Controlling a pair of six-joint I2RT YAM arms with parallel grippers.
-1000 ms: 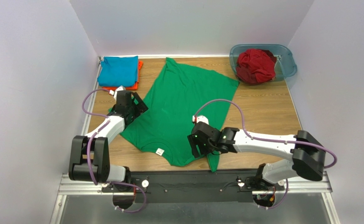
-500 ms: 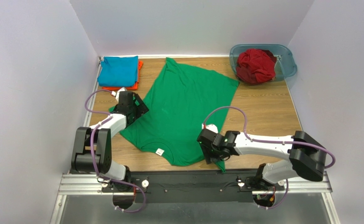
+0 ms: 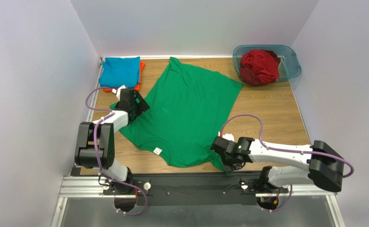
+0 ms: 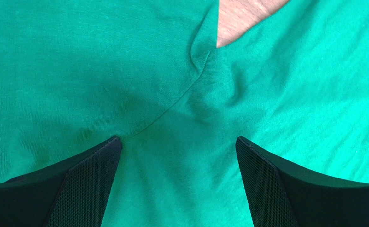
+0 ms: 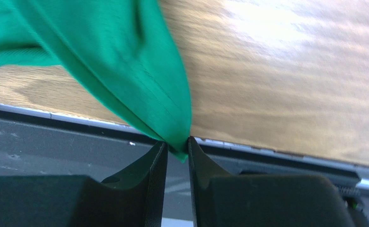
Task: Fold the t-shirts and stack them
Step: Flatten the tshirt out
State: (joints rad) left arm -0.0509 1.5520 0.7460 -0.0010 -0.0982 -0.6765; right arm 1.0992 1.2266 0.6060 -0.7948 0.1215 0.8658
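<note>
A bright green t-shirt [image 3: 186, 109] lies spread on the wooden table, its small white tag [image 3: 157, 151] near the front. My left gripper [image 3: 133, 105] hovers open over the shirt's left sleeve; in the left wrist view its gripper [image 4: 177, 139] straddles green cloth [image 4: 125, 61] near a seam. My right gripper [image 3: 225, 165] is at the shirt's near right tip, by the table's front edge. In the right wrist view the gripper [image 5: 177, 142] pinches the pointed end of the green cloth [image 5: 125, 56]. A folded teal-blue shirt [image 3: 120, 72] lies on an orange one [image 3: 142, 66] at the back left.
A translucent blue-grey tub [image 3: 290, 61] at the back right holds a crumpled dark red shirt [image 3: 259, 66]. White walls enclose the table on three sides. A metal rail [image 3: 196, 182] runs along the near edge, just beyond my right gripper.
My right gripper has slid right and toward the near edge along the shirt's hem and closed on its tip. The left gripper has shifted slightly toward the back, still open.
</note>
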